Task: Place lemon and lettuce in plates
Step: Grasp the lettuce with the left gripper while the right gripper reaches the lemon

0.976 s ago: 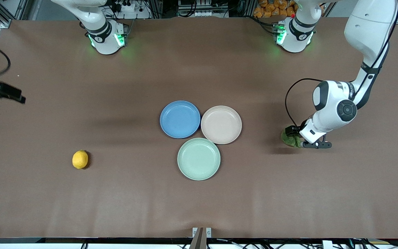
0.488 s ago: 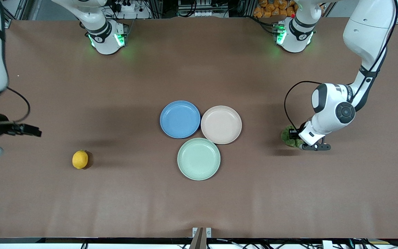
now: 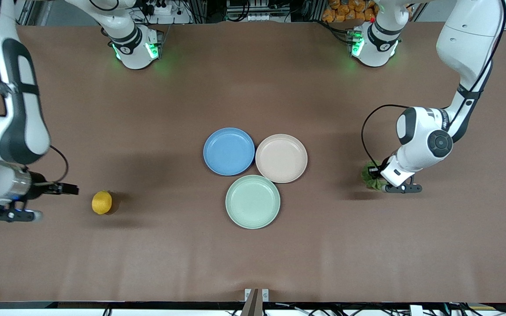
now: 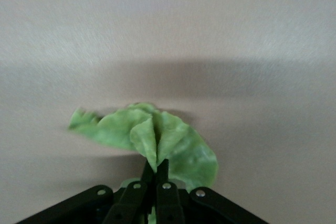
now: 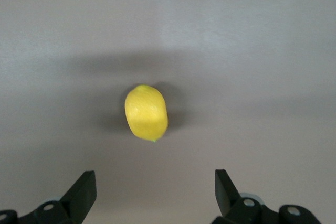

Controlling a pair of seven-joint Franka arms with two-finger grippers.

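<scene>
While all three plates sit bare, nothing of the task counts as done yet. My left gripper (image 4: 155, 167) has its jaws pinched together on the lettuce (image 4: 152, 135), clamped on a fold of the leaf that bunches up right at the tips; rest of the leaf spreads out on the worktop (image 3: 367, 245) just ahead of the jaws. In the front view the lettuce (image 3: 370, 175) is low at the worktop, toward my left arm's end, well apart from the plates; can't tell if it's lifted clear.

My right gripper (image 5: 155, 192) has jaws wide apart, nothing in them. The lemon (image 5: 146, 112) lies on the worktop ahead of the jaws, centred between them, not touched. In the front view my right gripper (image 3: 66, 189) is just beside the lemon (image 3: 102, 202), toward my right arm's end.

Blue plate (image 3: 229, 151) and pink-beige plate (image 3: 281, 158) touch each other mid-worktop, between my two jaws; green plate (image 3: 252, 201) beside them, also bare.

Left to do, as I judge it: lift and carry lettuce to a plate, close on lemon, carry, release both.
</scene>
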